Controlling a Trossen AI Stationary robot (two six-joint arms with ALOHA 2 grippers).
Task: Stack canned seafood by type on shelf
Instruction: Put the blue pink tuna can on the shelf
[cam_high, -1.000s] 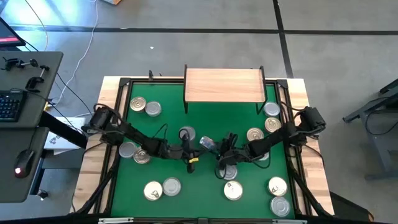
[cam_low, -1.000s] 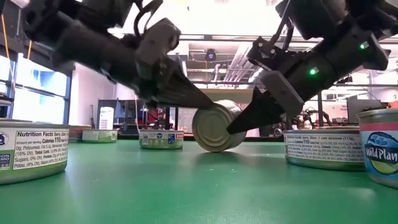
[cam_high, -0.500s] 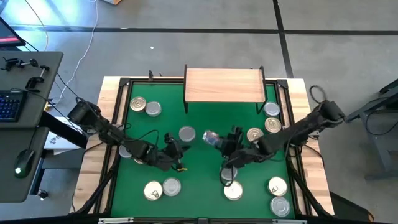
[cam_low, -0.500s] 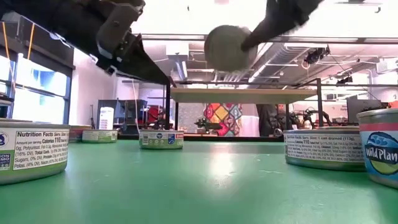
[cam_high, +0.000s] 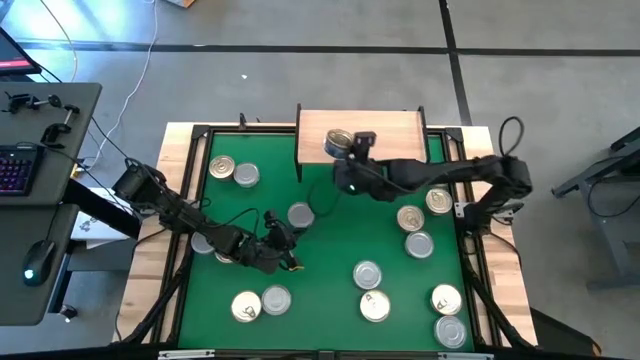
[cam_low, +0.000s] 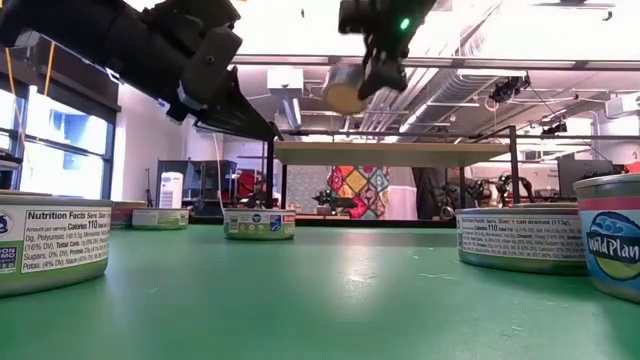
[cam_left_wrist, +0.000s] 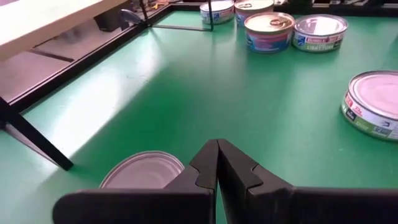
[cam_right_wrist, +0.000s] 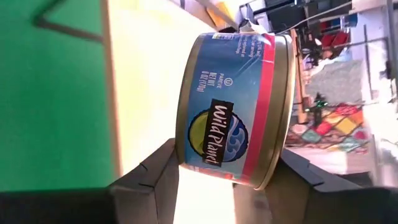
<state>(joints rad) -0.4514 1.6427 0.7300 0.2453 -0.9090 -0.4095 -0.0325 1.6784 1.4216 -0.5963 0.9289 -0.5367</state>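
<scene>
My right gripper (cam_high: 347, 152) is shut on a tin with a blue and red label (cam_right_wrist: 230, 106), held above the near left part of the light-wood shelf (cam_high: 385, 135). In the low view the tin (cam_low: 345, 88) hangs clear above the shelf board (cam_low: 420, 153). My left gripper (cam_high: 285, 245) is shut and hovers above the green mat (cam_high: 330, 250), with a silver-lidded tin (cam_left_wrist: 142, 172) lying on the mat just beside its fingers (cam_left_wrist: 208, 165). Several more tins stand flat on the mat, such as a gold-lidded one (cam_high: 409, 216) and a silver one (cam_high: 368, 274). My right gripper pinches the tin between its two fingers, one finger (cam_right_wrist: 158, 171) on each flat end, with the labelled wall (cam_right_wrist: 214, 134) facing the wrist camera. The tin is lifted clear above the shelf and turned on its side, its lid not level.
Tins sit in groups on the mat: two at the far left (cam_high: 233, 172), some along the right side (cam_high: 437, 187), and some near the near edge (cam_high: 260, 302), (cam_high: 446, 298). The shelf's thin black legs (cam_high: 299, 165) stand at the mat's far edge.
My right gripper has lifted the tin from the middle of the mat, where it stood on edge between both grippers, and carried it up and toward the far edge until it was over the shelf. My left gripper drew back a little toward the left and rose, then stayed.
</scene>
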